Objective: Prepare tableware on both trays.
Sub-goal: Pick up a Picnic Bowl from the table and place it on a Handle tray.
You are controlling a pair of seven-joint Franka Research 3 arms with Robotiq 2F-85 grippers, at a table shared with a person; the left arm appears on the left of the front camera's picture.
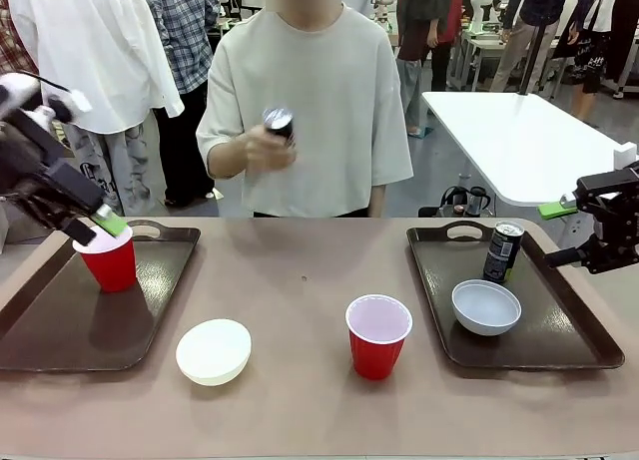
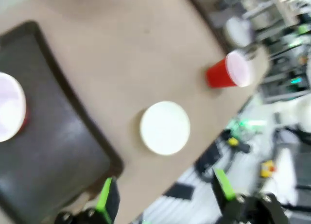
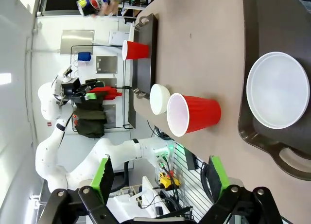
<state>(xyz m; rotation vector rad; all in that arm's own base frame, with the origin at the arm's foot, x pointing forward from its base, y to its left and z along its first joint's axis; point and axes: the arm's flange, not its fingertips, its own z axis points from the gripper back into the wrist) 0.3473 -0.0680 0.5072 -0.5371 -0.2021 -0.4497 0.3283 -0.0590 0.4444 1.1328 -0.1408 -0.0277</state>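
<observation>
Left tray (image 1: 50, 330) holds cup (image 1: 108, 262); right tray (image 1: 569, 332), can (image 1: 502, 250) behind bowl (image 1: 486, 307).

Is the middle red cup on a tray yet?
No. The red cup stands upright on the bare table between the cream bowl and the right tray, touching neither.

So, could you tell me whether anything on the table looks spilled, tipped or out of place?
Nothing is spilled or tipped. The cream bowl and one red cup stand on the table between the left tray and the right tray, and a person's hand holds a can above it.
</observation>
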